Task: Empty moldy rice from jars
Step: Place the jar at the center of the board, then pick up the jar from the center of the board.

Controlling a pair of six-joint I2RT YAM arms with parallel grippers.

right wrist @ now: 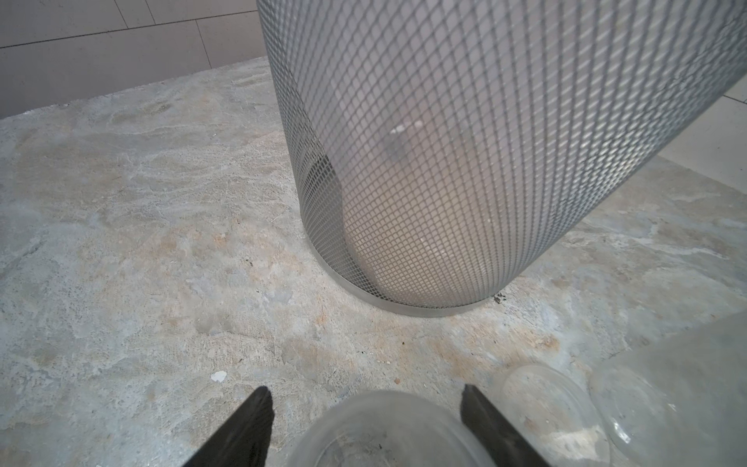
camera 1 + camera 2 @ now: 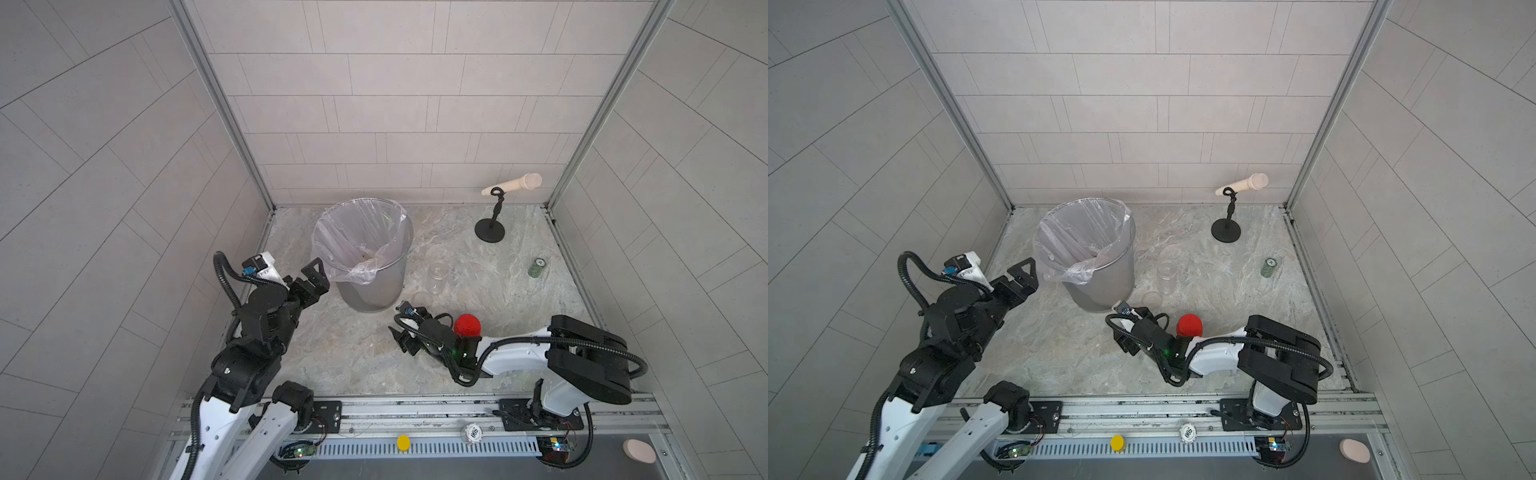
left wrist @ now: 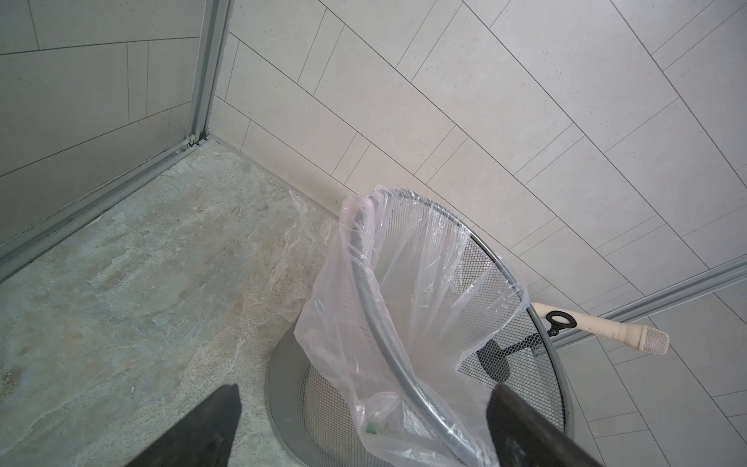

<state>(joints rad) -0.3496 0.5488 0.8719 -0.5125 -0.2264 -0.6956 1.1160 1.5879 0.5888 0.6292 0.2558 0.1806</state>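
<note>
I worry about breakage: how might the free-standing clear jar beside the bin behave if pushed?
The jar looks empty, so probably light and quick to slide. Upright and taller than wide, it may tip from a high push, then roll. Its clear wall may be glass, so breakable.

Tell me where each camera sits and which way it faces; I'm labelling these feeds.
Top views: high above the metal base rail, looking down on the mottled grey stone tabletop; left arm and right arm show.
Left wrist: behind the open left gripper, facing the grey metal mesh bin with clear plastic liner; dark fingertips show.
Right wrist: low behind the open right gripper, facing the bin's wall; fingertips flank a small clear cylindrical jar.
Shared: both wrist views show the bin.
</note>
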